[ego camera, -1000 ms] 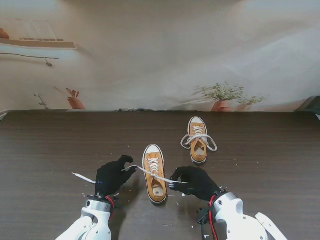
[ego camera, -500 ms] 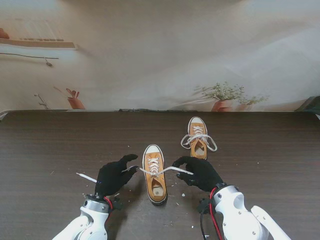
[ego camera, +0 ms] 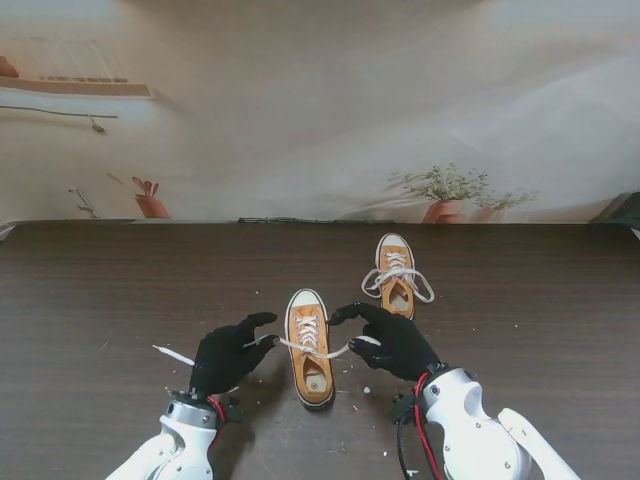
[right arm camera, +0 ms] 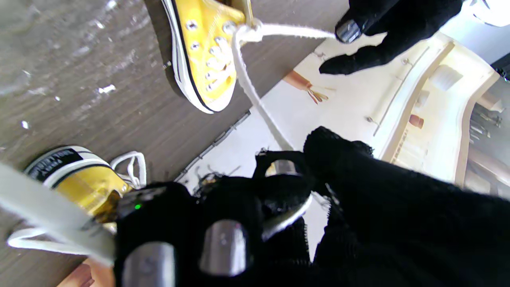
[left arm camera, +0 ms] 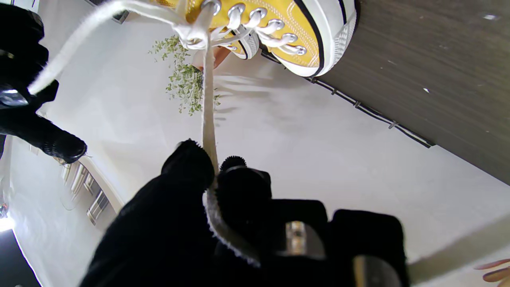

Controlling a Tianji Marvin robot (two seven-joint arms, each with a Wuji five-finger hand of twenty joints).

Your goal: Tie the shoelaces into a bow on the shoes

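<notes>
A yellow sneaker [ego camera: 309, 348] stands between my hands, toe pointing away from me. Its white lace [ego camera: 322, 350] runs out to both sides. My left hand [ego camera: 227, 354] is shut on the left lace end [left arm camera: 208, 131], pinched between thumb and finger, with the tail [ego camera: 170, 354] trailing left. My right hand [ego camera: 393, 341] is shut on the right lace end [right arm camera: 255, 95], which sags across the shoe opening. The same shoe [left arm camera: 287, 30] [right arm camera: 201, 52] shows in both wrist views. A second yellow sneaker [ego camera: 397, 280] with a loose bow lies farther right.
The dark wood table [ego camera: 520, 330] carries small white specks near the shoes. A pale backdrop with a printed plant [ego camera: 450, 190] and shelf [ego camera: 75, 85] rises behind the table's far edge.
My right hand moved away from me and toward the shoe, so the lace went from taut to slack and sagging. My left hand shifted slightly, still holding its end.
</notes>
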